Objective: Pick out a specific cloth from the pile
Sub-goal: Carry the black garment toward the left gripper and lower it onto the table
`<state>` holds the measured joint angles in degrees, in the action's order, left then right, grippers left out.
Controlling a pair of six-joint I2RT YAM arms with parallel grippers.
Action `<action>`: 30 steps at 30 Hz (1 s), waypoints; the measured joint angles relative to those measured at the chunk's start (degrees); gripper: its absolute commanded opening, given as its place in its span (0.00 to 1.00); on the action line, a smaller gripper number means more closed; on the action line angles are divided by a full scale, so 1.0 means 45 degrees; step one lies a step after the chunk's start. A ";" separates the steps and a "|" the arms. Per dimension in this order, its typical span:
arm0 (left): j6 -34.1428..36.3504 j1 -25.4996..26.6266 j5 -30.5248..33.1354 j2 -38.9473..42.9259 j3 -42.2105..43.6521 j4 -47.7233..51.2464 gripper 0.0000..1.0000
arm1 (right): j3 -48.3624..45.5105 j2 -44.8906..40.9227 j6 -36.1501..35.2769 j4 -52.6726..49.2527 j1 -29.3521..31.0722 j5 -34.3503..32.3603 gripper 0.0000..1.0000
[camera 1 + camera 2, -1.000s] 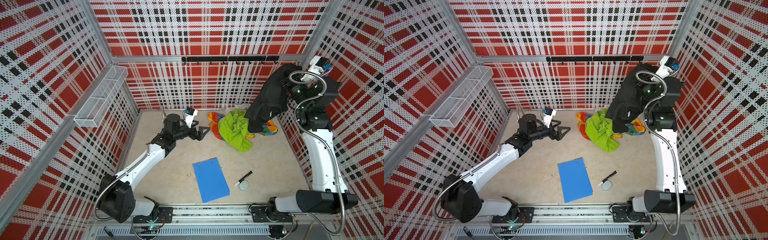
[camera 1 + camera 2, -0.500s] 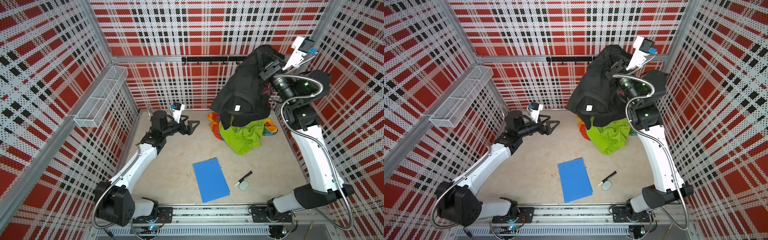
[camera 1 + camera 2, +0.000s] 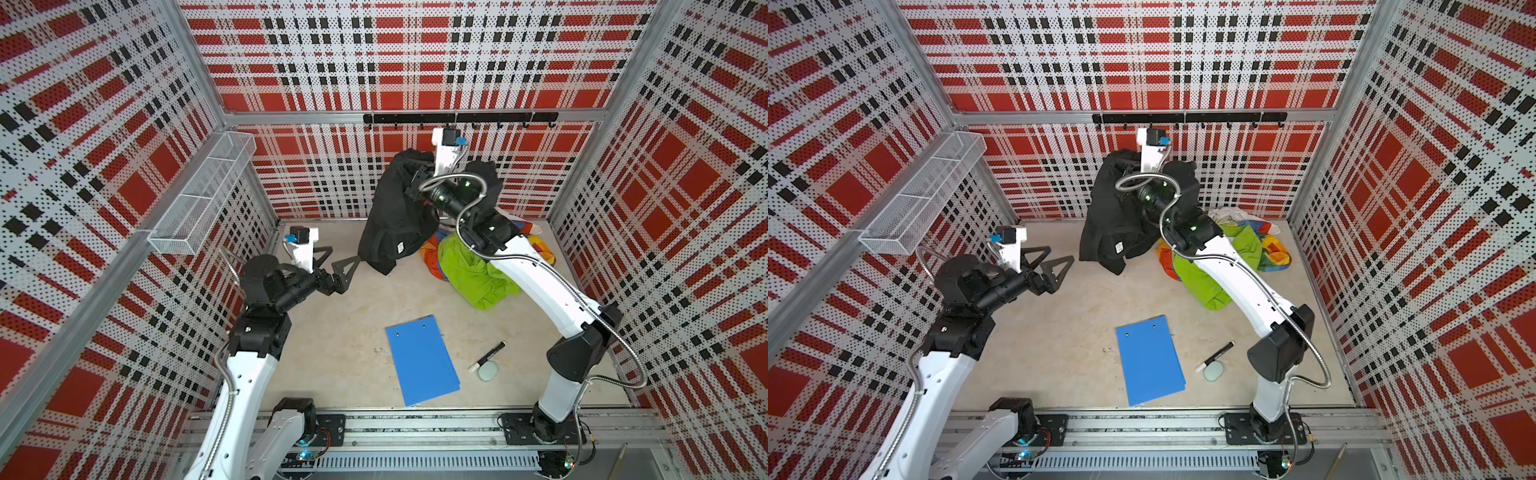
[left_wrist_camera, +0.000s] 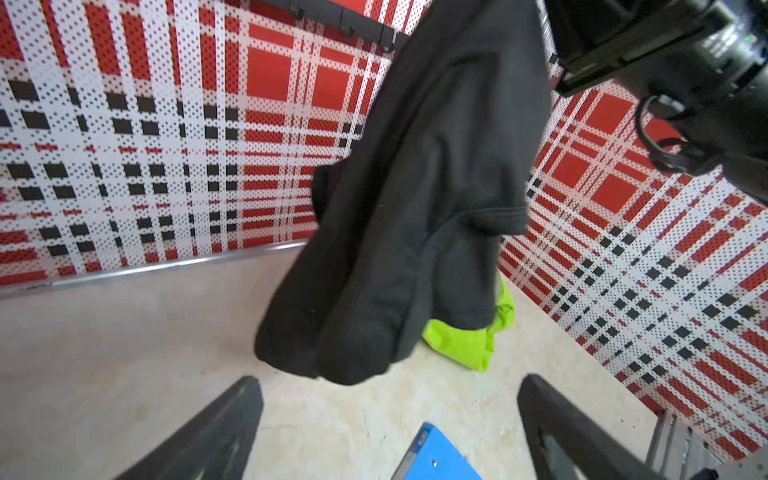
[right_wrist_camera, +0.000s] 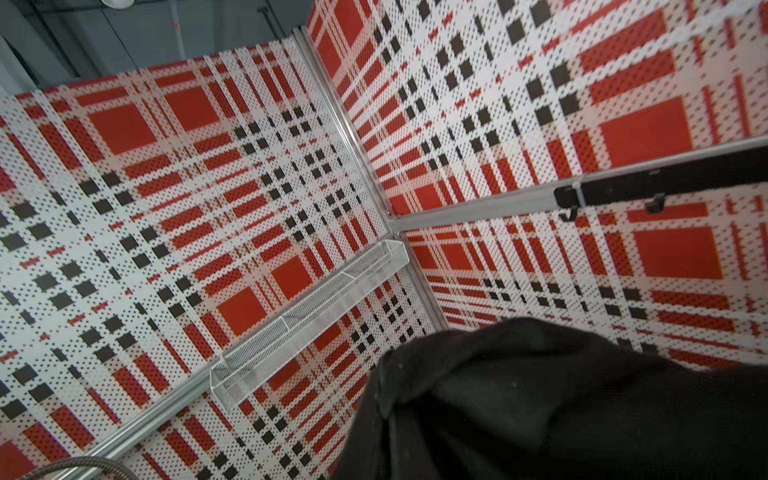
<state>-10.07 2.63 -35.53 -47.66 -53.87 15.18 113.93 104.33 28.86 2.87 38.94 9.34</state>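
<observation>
Swinging black garment (image 3: 395,224) now hangs beside pile (image 3: 478,274), no longer over it; right gripper (image 3: 417,188) clamped on it; left gripper (image 3: 345,254) jaws apart, empty. Pick nearly done.

Black cloth (image 3: 395,224) hangs at twelve o'clock, curtaining the back of the worktop (image 3: 340,332) close ahead of the wide-spread left claw (image 3: 345,255). The right arm (image 3: 536,274) arches over the pile (image 3: 473,270) at two o'clock. The centre lies bare; a blue board (image 3: 422,359) at six o'clock and a marker (image 3: 488,355) at five take up the front. Bare surface also runs from seven to nine o'clock, beneath the left arm (image 3: 249,374).
</observation>
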 measured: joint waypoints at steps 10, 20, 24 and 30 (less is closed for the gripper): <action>0.0369 -0.0010 -0.0005 0.1234 0.2448 0.1695 0.99 | -0.0126 0.2803 0.0306 0.0219 0.0894 0.0039 0.04; 0.0539 -0.0141 0.1987 0.1015 0.2506 0.2448 0.99 | -0.0272 0.4503 0.0549 0.0000 0.1569 0.0131 0.04; 0.0539 -0.0272 0.2390 0.1030 0.2506 0.2501 0.99 | -0.0253 0.5110 0.0627 0.0107 0.1579 0.0189 0.04; 0.0539 -0.0321 0.2681 0.1035 0.2506 0.2545 0.99 | -0.0107 0.6557 0.0899 0.0053 0.1549 0.0287 0.05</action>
<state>-7.64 1.19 -23.46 -43.00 -42.59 26.63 113.45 133.84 32.91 3.11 45.91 10.63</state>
